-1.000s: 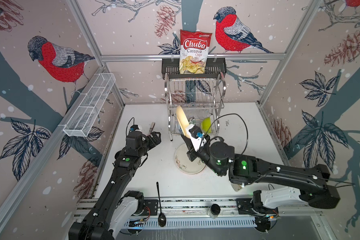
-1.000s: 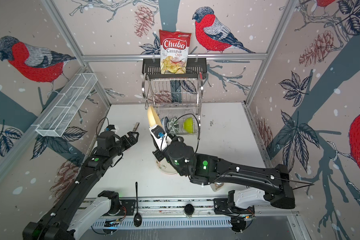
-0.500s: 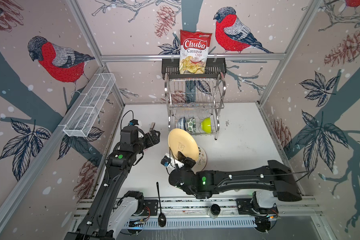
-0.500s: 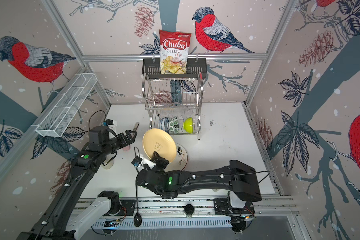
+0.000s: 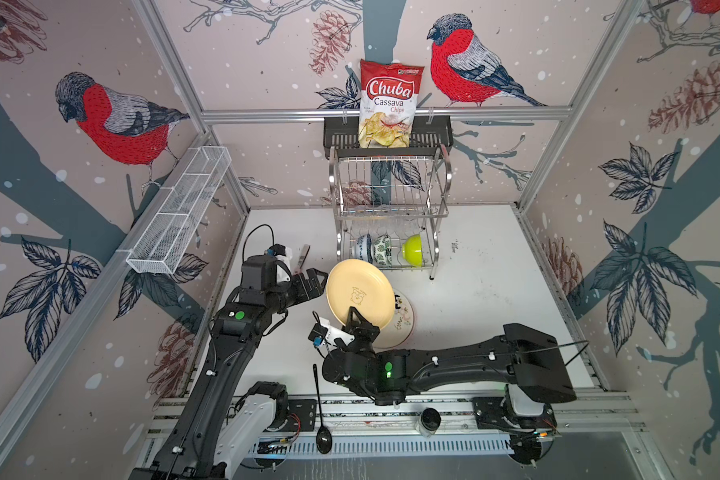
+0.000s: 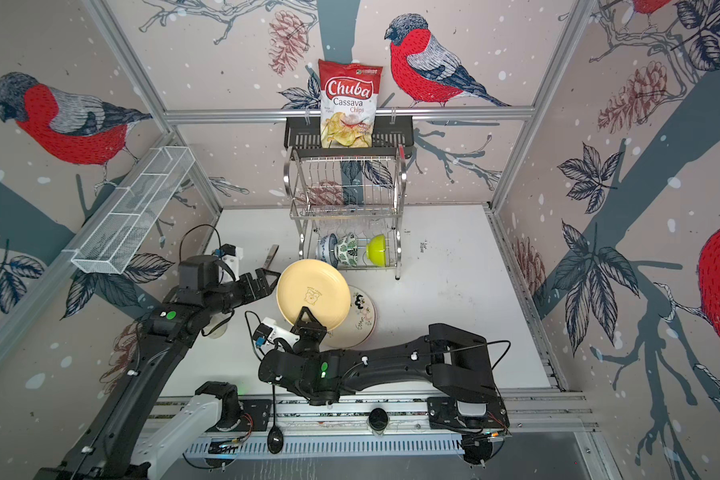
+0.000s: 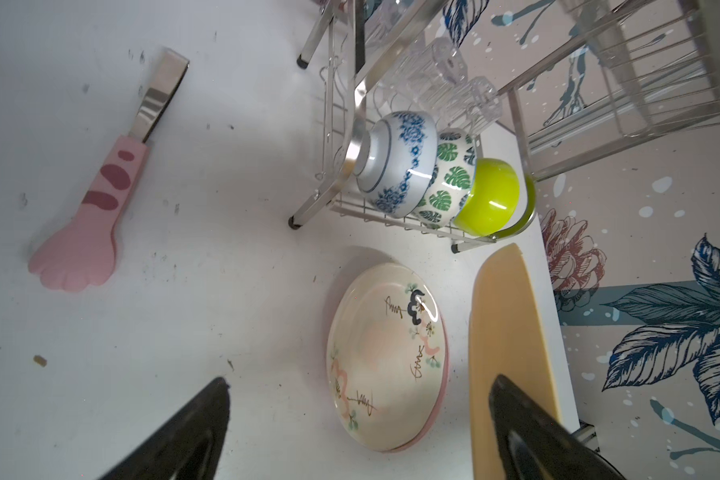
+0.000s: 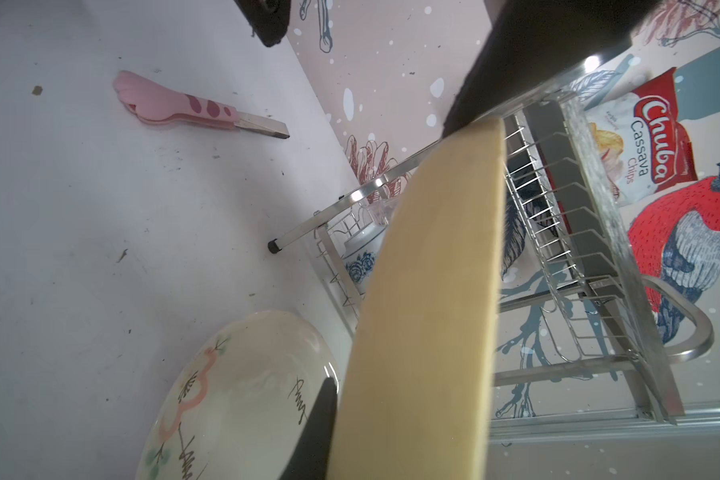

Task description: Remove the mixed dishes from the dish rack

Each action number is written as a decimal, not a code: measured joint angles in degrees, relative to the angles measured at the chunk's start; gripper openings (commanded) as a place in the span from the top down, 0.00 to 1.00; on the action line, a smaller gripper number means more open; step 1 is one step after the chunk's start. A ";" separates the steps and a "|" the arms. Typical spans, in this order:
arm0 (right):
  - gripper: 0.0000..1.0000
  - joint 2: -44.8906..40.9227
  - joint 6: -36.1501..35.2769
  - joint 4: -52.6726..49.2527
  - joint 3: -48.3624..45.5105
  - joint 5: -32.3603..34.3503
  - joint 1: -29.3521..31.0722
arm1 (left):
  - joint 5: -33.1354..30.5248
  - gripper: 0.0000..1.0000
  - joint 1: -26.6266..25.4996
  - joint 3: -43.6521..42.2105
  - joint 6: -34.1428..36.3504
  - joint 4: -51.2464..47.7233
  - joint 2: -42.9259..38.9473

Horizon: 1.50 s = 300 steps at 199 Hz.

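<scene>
In both top views the right gripper (image 5: 355,319) is clenched on the near rim of the yellow plate (image 5: 360,291). The plate hangs tilted above the bench (image 5: 483,299) and covers the left part of the cream doodle plate (image 5: 405,323), which lies flat there. Its far rim comes close to the front of the dish rack (image 5: 443,183). The rack's lower tier holds the blue-white bowl (image 5: 364,246), the green-leaf bowl (image 5: 382,249) and the lime green bowl (image 5: 412,250) on edge in a row. The left gripper (image 5: 317,283), released with jaws spread wide, sits just beside the plate's left rim, with pink tongs (image 5: 303,258) lying behind it. A black spoon (image 5: 321,411) and a lidded jar (image 5: 430,420) sit at the front edge, and a chips bag (image 5: 389,104) stands in the black shelf (image 5: 337,134) above the rack. In the left wrist view the yellow plate (image 7: 512,332) shows edge-on beside one jaw. The cream doodle plate (image 7: 383,357) lies between the open jaws, and a pink plate (image 7: 437,422) rim shows under it. The three bowls overlap in this view, with clear tumblers (image 7: 454,91) behind them in the rack. In the right wrist view the yellow plate (image 8: 425,311), pinched between dark jaws, hides most of the bowls. Only the blue-white bowl (image 8: 360,262) peeks out beside it.
</scene>
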 measured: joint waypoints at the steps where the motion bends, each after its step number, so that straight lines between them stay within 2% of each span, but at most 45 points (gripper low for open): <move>1: 1.00 0.02 0.00 0.00 0.04 0.04 0.00 | 0.00 0.04 -0.04 0.07 0.00 0.09 -0.02; 28: 1.00 1.25 -2.05 0.72 0.96 -3.52 0.26 | 4.87 0.04 -1.92 1.36 0.83 3.15 -0.94; 55: 1.00 1.33 -3.13 1.46 1.07 -5.09 -0.22 | 5.68 0.04 -2.25 3.04 1.38 3.30 -2.86; 79: 1.00 1.05 -3.13 1.49 0.96 -5.84 -0.44 | 5.75 0.04 -2.82 4.50 2.93 4.63 -3.10; 126: 1.00 -0.70 -3.19 3.43 0.87 -6.21 -0.31 | 2.78 0.09 -2.89 -0.24 2.95 2.03 1.09; 135: 1.00 -0.87 -3.32 3.85 0.70 -6.21 -0.28 | 2.82 0.17 -2.89 -0.26 2.49 1.75 1.84; 162: 1.00 -0.90 -3.74 4.02 -0.13 -6.14 -0.35 | 3.93 0.54 -3.50 -0.87 1.77 2.16 3.21; 182: 1.00 -0.39 -4.87 4.07 -0.35 -5.88 -0.46 | 6.10 0.71 -4.52 -2.54 0.24 5.44 3.02; 203: 1.00 0.39 -6.40 4.20 -0.72 -3.65 -0.61 | 7.23 0.83 -5.44 -3.65 -2.73 8.00 3.76; 211: 0.94 0.42 -6.67 4.11 -0.96 -3.06 -0.76 | 7.17 0.88 -5.88 -3.78 -3.72 8.48 4.04; 227: 0.64 0.37 -8.63 3.56 -1.27 -2.56 -1.09 | 5.20 0.95 -6.60 -4.11 -2.99 8.66 4.11; 249: 0.38 -1.31 -5.64 7.02 -2.05 -4.37 -1.53 | 4.96 1.00 -6.71 -4.96 -3.93 10.43 3.89; 273: 0.27 -3.93 -1.62 8.31 -3.63 -8.17 -2.69 | 6.86 1.00 -6.88 -6.12 -4.48 14.88 3.15; 300: 0.24 -8.41 4.20 7.78 -5.64 -14.53 -4.55 | 7.45 1.00 -6.88 -6.36 -5.07 15.87 3.21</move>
